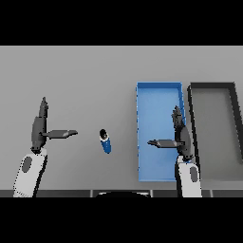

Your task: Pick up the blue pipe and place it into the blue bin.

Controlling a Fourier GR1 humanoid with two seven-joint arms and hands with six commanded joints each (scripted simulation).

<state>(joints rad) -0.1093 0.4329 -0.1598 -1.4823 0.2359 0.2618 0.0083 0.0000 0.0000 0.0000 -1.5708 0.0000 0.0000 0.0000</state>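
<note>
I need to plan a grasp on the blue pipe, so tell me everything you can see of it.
The blue pipe is a short, stubby cylinder, blue with a dark end facing up and away that looks like an open mouth. Its surface looks smooth, with a white band between the dark end and the blue part. It lies on the grey table, tilted slightly off the view's vertical, between the left robot hand and the blue bin, just left of the bin and apart from it. Nothing touches it but the table; both the left and the right robot hand are open and clear of it.

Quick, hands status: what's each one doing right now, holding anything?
Left hand: open, fingers straight, holding nothing, left of the blue pipe.
Right hand: open, holding nothing, over the blue bin.
</note>
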